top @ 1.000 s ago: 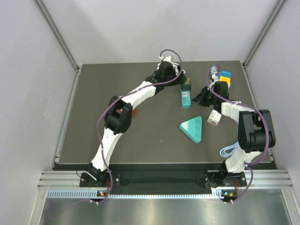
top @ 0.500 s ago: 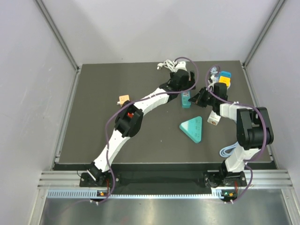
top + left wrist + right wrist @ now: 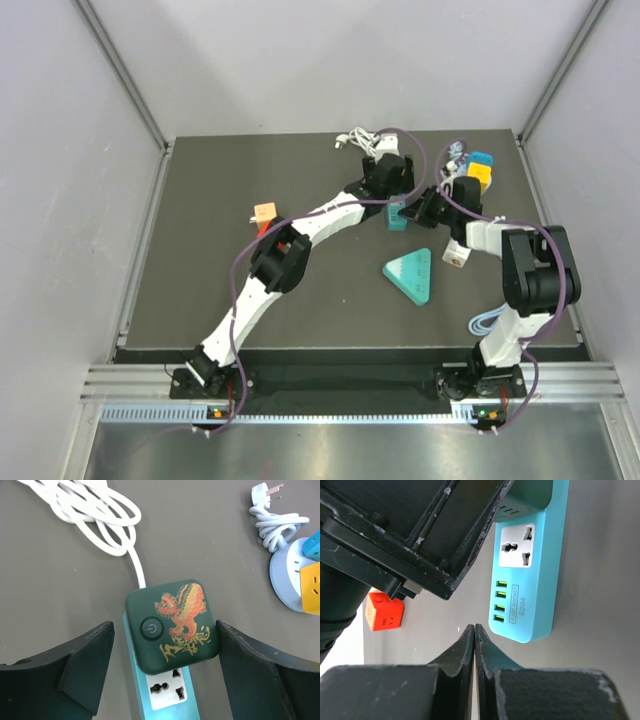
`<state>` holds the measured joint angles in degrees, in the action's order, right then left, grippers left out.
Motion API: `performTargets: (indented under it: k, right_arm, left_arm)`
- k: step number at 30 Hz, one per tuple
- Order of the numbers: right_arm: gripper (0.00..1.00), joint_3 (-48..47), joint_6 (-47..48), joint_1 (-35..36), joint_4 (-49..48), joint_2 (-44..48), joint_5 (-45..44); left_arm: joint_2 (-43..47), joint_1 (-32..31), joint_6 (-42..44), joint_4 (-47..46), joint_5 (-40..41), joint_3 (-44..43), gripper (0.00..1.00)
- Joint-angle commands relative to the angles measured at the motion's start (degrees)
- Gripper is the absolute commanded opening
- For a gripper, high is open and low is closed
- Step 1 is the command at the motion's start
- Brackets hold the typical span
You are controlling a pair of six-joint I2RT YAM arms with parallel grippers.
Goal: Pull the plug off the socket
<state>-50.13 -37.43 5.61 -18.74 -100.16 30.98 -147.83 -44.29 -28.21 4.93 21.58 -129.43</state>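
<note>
A dark green square plug (image 3: 172,625) with a gold and red dragon print sits in the far end of a teal socket strip (image 3: 131,652); its white cord (image 3: 100,510) coils away behind it. My left gripper (image 3: 162,630) is open and hangs over the plug, one finger on each side, the right finger at the plug's edge. From above, the left gripper (image 3: 392,185) hides the plug, and only the strip's near end (image 3: 397,218) shows. My right gripper (image 3: 474,626) is shut on nothing, just beside the strip's USB end (image 3: 522,605).
A round extension socket (image 3: 478,168) with blue and yellow adapters lies at the back right. A teal triangle (image 3: 412,274) and a white cube (image 3: 456,256) lie in front of the strip, an orange cube (image 3: 264,211) lies to the left, and a coiled cable (image 3: 487,322) lies at the front right.
My left arm swung right from the coiled cord and now hangs over the plug end of the strip. My right gripper closed and edged left toward the strip.
</note>
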Motion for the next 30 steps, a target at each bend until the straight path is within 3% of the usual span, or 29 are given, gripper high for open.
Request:
performTargets:
  k: [1, 6, 7, 13, 19, 26, 27, 30]
  right_arm:
    - [0.00, 0.12, -0.54, 0.63, -4.02, -1.09, 0.83]
    - [0.00, -0.67, -1.42, 0.90, -4.64, -2.41, 0.75]
    - [0.00, -0.85, -1.42, 0.90, -4.64, -2.76, 0.40]
    - [0.00, -4.62, -2.12, 0.81, -4.72, -6.71, 0.74]
    - [0.00, -6.65, -3.88, 0.99, -6.04, -9.35, 2.33]
    - [0.00, -9.55, -2.56, 0.90, -1.58, -11.54, 0.75]
    - [0.00, -9.46, -2.04, 0.90, -1.30, -11.90, 0.49]
    - [0.00, -9.11, -1.16, 0.90, 0.01, -13.13, -1.01]
  left_arm:
    - [-0.97, 0.00, 1.75, -3.26, 1.45, -3.29, 0.85]
    - [-1.41, 0.00, 1.31, -3.79, -0.05, -3.11, 0.70]
    - [-1.32, 0.00, 1.31, -3.96, -0.14, -3.11, 0.61]
    - [0.52, 0.00, 1.75, -4.40, -0.75, -2.50, 0.36]
    - [2.37, 0.00, 1.84, -4.49, -0.84, 0.66, 0.31]
    - [3.77, 0.08, 0.44, -4.49, -2.33, 1.81, 0.12]
    - [3.95, 0.08, 0.43, -4.40, -2.68, 1.72, 0.02]
    - [4.74, 0.08, 0.78, -3.70, -2.86, 1.63, 0.00]
